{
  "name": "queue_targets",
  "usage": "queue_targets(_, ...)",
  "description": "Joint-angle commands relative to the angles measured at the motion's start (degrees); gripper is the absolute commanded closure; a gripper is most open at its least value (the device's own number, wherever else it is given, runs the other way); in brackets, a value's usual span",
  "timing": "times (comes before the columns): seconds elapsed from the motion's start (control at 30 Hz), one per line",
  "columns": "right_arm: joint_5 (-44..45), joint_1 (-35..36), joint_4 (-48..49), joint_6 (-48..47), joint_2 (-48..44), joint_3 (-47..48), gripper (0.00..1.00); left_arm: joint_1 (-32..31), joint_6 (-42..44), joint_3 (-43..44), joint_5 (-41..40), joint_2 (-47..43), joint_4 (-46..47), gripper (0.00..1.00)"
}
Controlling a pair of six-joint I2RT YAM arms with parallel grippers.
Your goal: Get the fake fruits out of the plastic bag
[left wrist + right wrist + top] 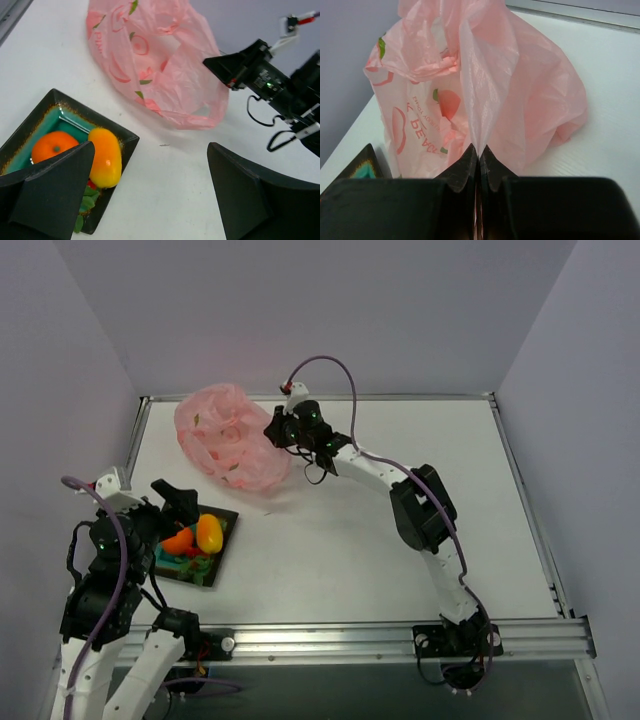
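**White table: fruits sitting in tray, right arm pinching bag**

White table (350,540) is filling the cell, with plain grey-lilac walls (300,310) closing it in.

Hard to read:
- The red piece (91,184) is showing only as a sliver in the left wrist view. It is tucking under the yellow-orange fruit (106,156) and hiding behind the near finger (50,195).
- That same finger is covering the lower part of the orange fruit (52,146). Green leaves (86,206) are poking out below it.
- The dark tray (30,125) with its teal inside is getting cut off at the left edge there. The right wrist view is catching only one corner of it.
- Whether anything is lying inside the plastic bag (230,440), I cannot tell. Printed peach motifs and creases are muddying the film.

The bag is looking thin, translucent pink and heavily wrinkled. It is slumping at the table's far left, apart from the tray.

Right gripper (479,151) is pressing its jaws together on a fold of the film, holding it up in a ridge. Left gripper (150,160) is hanging above the tray with fingers spread wide, gripping nothing.

The fruits are sitting in the tray, glossy, with the orange and yellow-orange ones side by side.
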Motion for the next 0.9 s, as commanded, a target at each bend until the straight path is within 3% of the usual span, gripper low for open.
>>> queue_targets(0.0, -0.6, 1.6, -5.6, -0.5, 5.2, 8.3, 0.98, -0.2, 7.3, 2.2, 4.7, 3.0, 6.3, 0.06)
queue_targets(0.07, 0.8, 1.8, -6.4, 0.3, 6.2, 11.4, 0.93, -0.2, 9.4, 2.3, 5.9, 4.2, 8.1, 0.06)
queue_targets(0.13, 5.6, 1.8, -7.0, 2.0, 5.3, 11.5, 0.68, -0.3, 11.8, 3.4, 4.8, 5.0, 8.2, 0.06)
queue_targets(0.17, 7.2, 1.6, -6.8, 2.4, 4.4, 10.2, 0.43, -0.2, 12.5, 3.9, 4.6, 5.6, 8.0, 0.06)
queue_targets(0.23, 9.7, 1.5, -6.8, 1.5, 0.6, 8.9, 0.18, -0.2, 14.6, 5.0, 5.4, 5.8, 8.3, 0.06)
queue_targets(0.27, 10.4, 1.4, -6.8, 0.9, -0.9, 7.3, 0.00, -0.2, 15.1, 5.2, 6.6, 5.8, 8.6, 0.06)
queue_targets(0.37, 13.1, 1.3, -5.2, -0.5, -8.5, 3.7, 0.00, -0.2, 15.7, 6.1, 8.3, 5.9, 10.3, 0.06)
queue_targets(0.6, 17.1, 1.8, 4.0, -0.9, -35.1, -22.9, 0.00, -0.2, 10.4, 9.3, 17.5, 10.0, 23.6, 0.06)
queue_targets(0.87, 24.4, 3.2, 0.1, 0.1, -62.8, -43.3, 0.00, -0.3, 8.4, 8.3, 20.5, 9.0, 27.2, 0.06)
